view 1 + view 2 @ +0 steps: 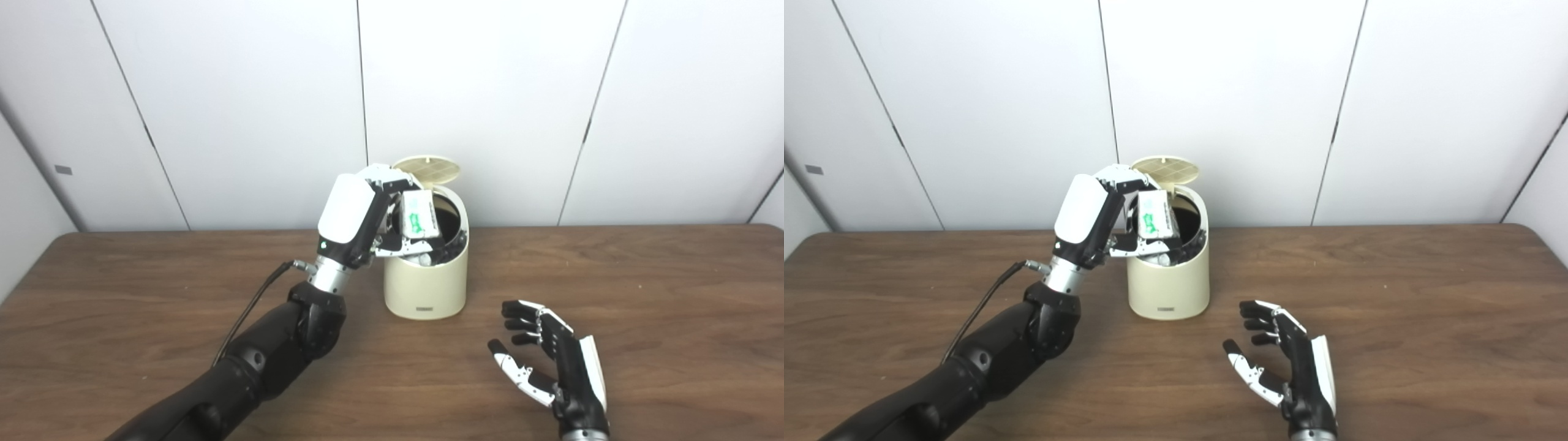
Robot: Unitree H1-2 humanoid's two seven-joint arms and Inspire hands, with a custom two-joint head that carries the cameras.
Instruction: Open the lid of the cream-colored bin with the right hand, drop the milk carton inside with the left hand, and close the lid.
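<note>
Left eye view: cream-colored bin [427, 278] stands upright on the brown wooden table [661, 294], near its far edge, white wall panels [245, 92] behind. Lid [427, 169] is up, tipped back at the bin's far rim, ribbed underside showing. Left hand [367, 214] is raised at the bin's left side, white back of hand toward camera, fingers and thumb closed around the milk carton [419, 214]. Carton is white with green print, tilted, held over the dark opening at the left rim; its lower end looks level with or just inside the rim, cannot tell which. Hand and carton block the left part of the opening. Something pale lies inside near the front rim under the thumb, too hidden to name. A black cable [251, 312] runs off the left wrist along the forearm. Right hand [554, 358] sits low over the table, in front and right of the bin, well apart from it, palm facing left, fingers spread and lightly curled, holding nothing.

Right eye view: same layout. Bin [1168, 285] sits left of centre, lid [1165, 168] up. Left hand [1102, 211] clamps the carton [1153, 218] over the left rim. Right hand [1289, 367] open-fingered, empty, near the bottom edge. Nothing stands between right hand and bin.
</note>
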